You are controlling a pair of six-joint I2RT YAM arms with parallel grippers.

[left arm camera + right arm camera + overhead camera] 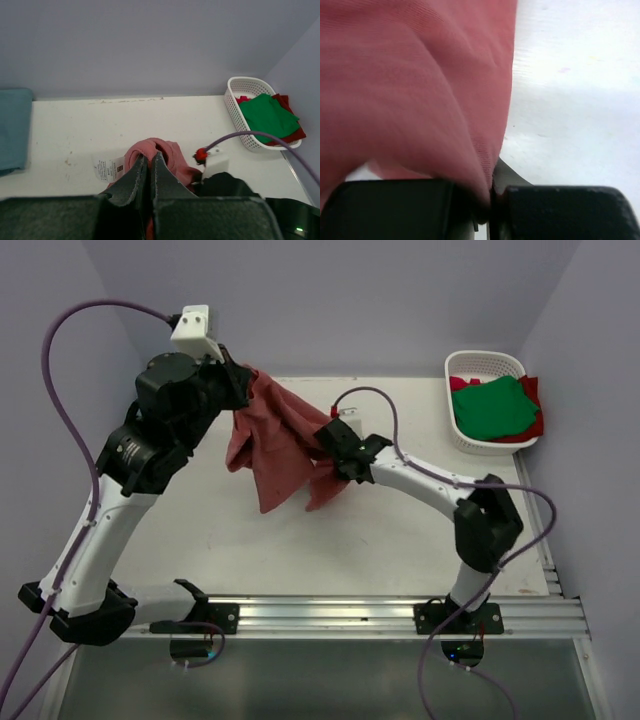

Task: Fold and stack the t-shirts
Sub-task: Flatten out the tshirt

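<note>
Raised closest to the overhead camera, the left gripper (240, 378) is pinching the top of the brick-red t-shirt (275, 440) above the far left part of the table (400, 540). Its jaws are pressing together with cloth bunching up at their tips, and a white label (107, 167) is sticking out beside them. Lower and towards the middle of the table, the right gripper (335, 458) is clamping the same shirt at its right edge, its fingers squeezing tight on a fold of the fabric. The shirt is hanging crumpled between the two grippers, draping down towards the table; whether its lower hem is touching the surface cannot be told. A white slotted basket (485, 358) is sitting at the far right corner of the table, holding a green t-shirt (493, 405) that is lying on top of a brighter red t-shirt (537, 390), whose corner is spilling over the rim. A teal t-shirt (12, 127) is lying flat by the far edge on the left side.
</note>
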